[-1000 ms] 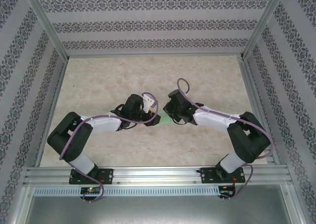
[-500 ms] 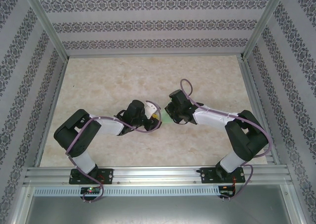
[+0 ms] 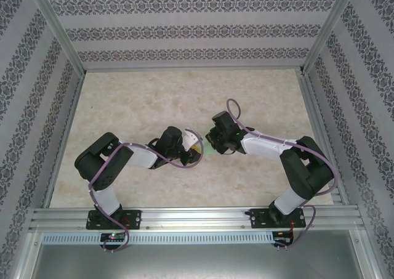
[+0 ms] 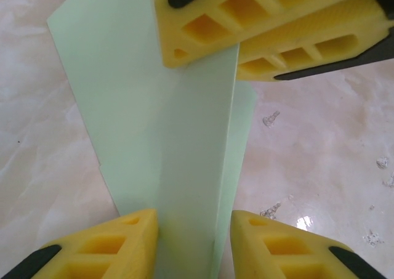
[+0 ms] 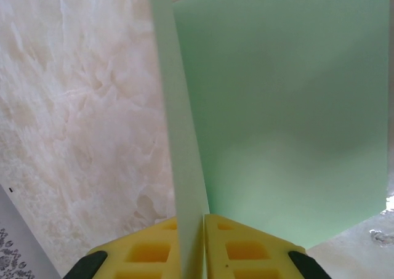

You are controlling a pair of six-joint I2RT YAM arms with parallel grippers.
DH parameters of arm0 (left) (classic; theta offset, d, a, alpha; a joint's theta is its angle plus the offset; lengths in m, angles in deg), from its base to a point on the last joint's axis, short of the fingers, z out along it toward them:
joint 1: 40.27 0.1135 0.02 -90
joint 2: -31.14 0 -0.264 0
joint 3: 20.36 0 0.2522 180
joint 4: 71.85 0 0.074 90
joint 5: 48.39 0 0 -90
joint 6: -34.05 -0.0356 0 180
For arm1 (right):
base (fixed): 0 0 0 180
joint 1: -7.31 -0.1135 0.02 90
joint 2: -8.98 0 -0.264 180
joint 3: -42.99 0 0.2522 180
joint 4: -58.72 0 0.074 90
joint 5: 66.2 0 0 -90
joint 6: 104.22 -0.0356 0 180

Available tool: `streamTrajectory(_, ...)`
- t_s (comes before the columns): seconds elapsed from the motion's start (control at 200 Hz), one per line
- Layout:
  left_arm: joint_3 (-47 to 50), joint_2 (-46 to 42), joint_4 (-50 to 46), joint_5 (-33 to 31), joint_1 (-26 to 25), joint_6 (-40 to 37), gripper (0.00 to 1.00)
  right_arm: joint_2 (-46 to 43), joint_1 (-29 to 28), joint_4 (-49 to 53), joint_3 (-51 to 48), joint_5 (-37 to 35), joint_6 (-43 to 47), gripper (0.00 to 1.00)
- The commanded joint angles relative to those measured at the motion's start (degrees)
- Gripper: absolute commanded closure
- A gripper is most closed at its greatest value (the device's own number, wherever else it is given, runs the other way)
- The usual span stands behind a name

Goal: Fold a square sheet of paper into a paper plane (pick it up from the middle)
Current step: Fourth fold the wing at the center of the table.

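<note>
Patterned walls (image 3: 184, 26) enclose a pale marbled table (image 3: 154, 94). At its middle, between my arms, the green sheet of paper (image 4: 184, 137) rises in one loose ridge. I judge nearly all the plane's folds are left. My right gripper (image 5: 203, 230) pinches the sheet's edge shut; my left gripper (image 4: 194, 242) straddles the ridge, partly open.

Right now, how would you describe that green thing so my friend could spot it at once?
Find the pale marbled table, then the spot near its middle where the left gripper and right gripper meet. There lies a pale green sheet of paper, partly folded with one flap standing up. The right gripper's yellow fingers pinch it, and nothing else there is green.
</note>
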Motion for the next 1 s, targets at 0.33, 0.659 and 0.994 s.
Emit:
streamTrajectory(0.33,-3.4,2.4,1.1,1.9,-1.1,-2.1,0.85,-3.4,4.0,-0.3,-0.7,3.4,8.7,0.54)
streamTrajectory(0.659,-5.8,1.8,-4.7,4.3,-1.1,10.5,0.88,-12.6,8.8,-6.4,-10.9,9.4,27.7,0.46)
streamTrajectory(0.994,-6.3,3.4,-5.6,4.3,-1.2,16.7,0.88,-5.0,7.1,-10.1,-9.7,15.5,32.6,0.53)
